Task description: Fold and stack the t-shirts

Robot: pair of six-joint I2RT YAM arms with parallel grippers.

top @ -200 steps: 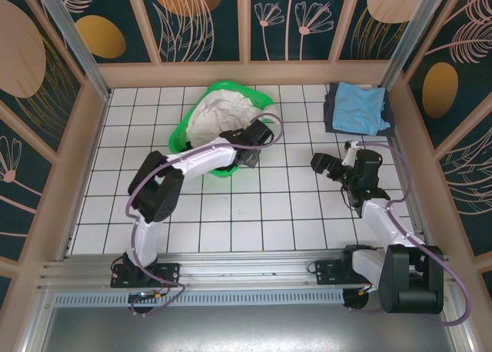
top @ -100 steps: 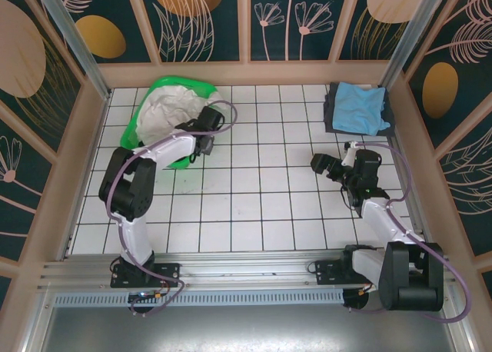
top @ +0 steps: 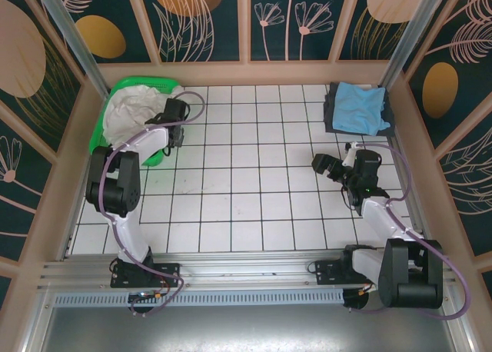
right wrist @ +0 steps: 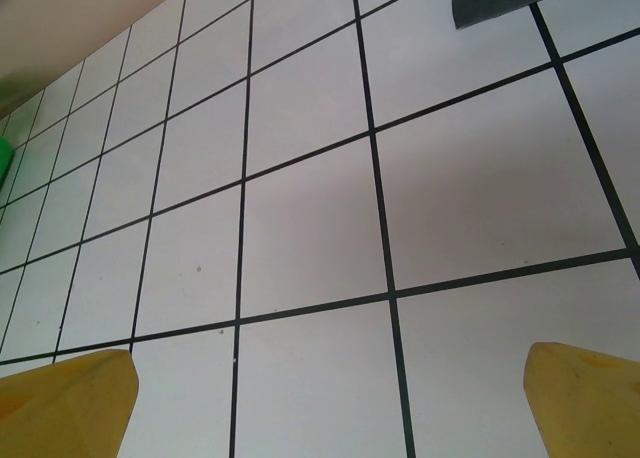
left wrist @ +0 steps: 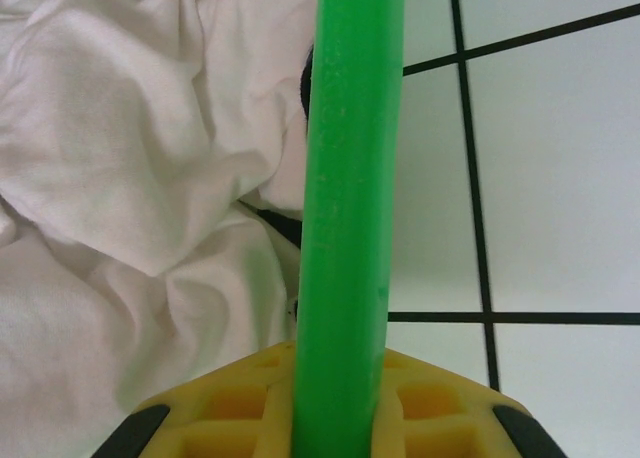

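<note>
My left tool (top: 175, 115) is closed on the right-hand rim (left wrist: 350, 178) of the green basket (top: 146, 83), which sits in the far left corner of the counter (top: 254, 206). In my left wrist view the rim runs straight away from me, pinched between my two yellow fingers, so it is the basket I have hold of and not cloth.

The white shirt (top: 127, 114) lies crumpled inside the basket, directly left of that rim and touching it. To take the shirt I judge that I must let go of the plastic and reach left over the rim and down into the folds. It is bunched up, with no clear long axis that I can read. My left arm is by far the nearer one to it.

My right tool (top: 323, 165) hangs over the right side of the counter, fingers spread wide with nothing between them, only bare tiles below. It is nearer the pile in the far right corner, where the light blue shirt (top: 360, 106) lies on the dark grey shirt (top: 330, 110).

By my count: one basket, one white shirt in it, one light blue shirt on the pile. I cannot tell how many dark layers lie under the blue.
</note>
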